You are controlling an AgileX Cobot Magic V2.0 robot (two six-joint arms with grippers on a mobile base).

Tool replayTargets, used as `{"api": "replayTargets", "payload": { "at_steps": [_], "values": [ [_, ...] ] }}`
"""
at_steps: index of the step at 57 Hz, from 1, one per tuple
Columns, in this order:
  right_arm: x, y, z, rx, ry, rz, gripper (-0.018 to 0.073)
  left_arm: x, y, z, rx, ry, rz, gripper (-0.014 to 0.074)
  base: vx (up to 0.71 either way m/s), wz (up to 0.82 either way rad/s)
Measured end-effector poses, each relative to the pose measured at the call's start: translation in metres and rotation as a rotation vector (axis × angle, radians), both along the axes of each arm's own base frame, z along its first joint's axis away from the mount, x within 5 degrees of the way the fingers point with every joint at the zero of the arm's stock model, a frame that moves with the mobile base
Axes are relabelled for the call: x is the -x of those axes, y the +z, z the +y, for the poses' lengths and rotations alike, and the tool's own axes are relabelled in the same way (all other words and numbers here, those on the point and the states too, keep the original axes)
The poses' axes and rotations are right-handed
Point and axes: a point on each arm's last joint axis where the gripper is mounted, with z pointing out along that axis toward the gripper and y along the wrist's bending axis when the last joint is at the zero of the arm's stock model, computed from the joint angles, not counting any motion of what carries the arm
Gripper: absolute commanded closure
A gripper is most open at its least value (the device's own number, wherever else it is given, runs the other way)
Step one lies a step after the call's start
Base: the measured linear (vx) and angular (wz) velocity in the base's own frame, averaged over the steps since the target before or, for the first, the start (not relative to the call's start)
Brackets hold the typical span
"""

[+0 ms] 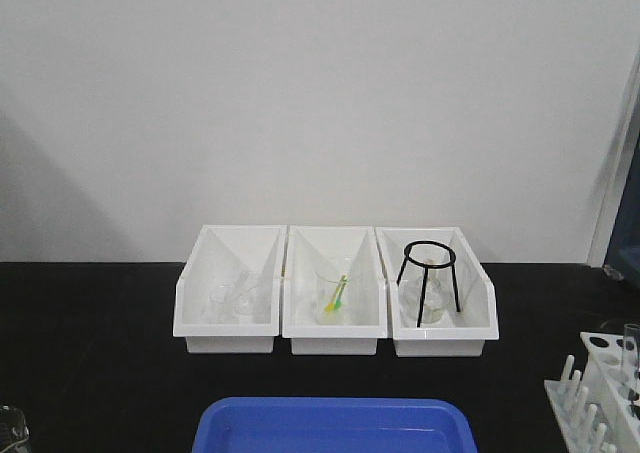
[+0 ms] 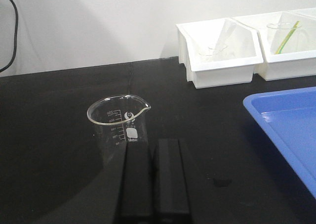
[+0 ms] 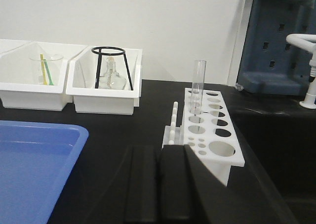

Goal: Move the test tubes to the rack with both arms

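Observation:
One clear test tube (image 3: 198, 83) stands upright in a far hole of the white rack (image 3: 212, 130). The rack is just right of my right gripper (image 3: 158, 151), which is shut and empty, low over the black table. The rack (image 1: 590, 393) and its tube (image 1: 630, 348) also show at the front view's right edge. My left gripper (image 2: 152, 144) is shut and empty, right in front of a clear glass beaker (image 2: 118, 120). The left white bin (image 1: 226, 291) holds clear glassware that I cannot make out. Neither gripper shows in the front view.
Three white bins stand in a row at the back. The middle bin (image 1: 333, 291) holds a beaker with yellow-green sticks. The right bin (image 1: 436, 293) holds a black wire tripod over a flask. A blue tray (image 1: 335, 425) lies at the front centre. The beaker (image 1: 10, 428) is at the front left.

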Motion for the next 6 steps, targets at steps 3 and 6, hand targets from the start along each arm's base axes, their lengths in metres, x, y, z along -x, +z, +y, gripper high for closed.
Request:
{"api": "replayTargets", "payload": {
  "at_steps": [3,6],
  "values": [
    [0.0000,0.0000,0.0000,0.000,0.000,0.000,0.0566,0.0000,0.0000,0.0000,0.000,0.000,0.000,0.0617,0.00,0.00],
    [0.0000,0.0000,0.0000,0.000,0.000,0.000,0.0566,0.0000,0.0000,0.0000,0.000,0.000,0.000,0.0617,0.00,0.00]
  ]
}}
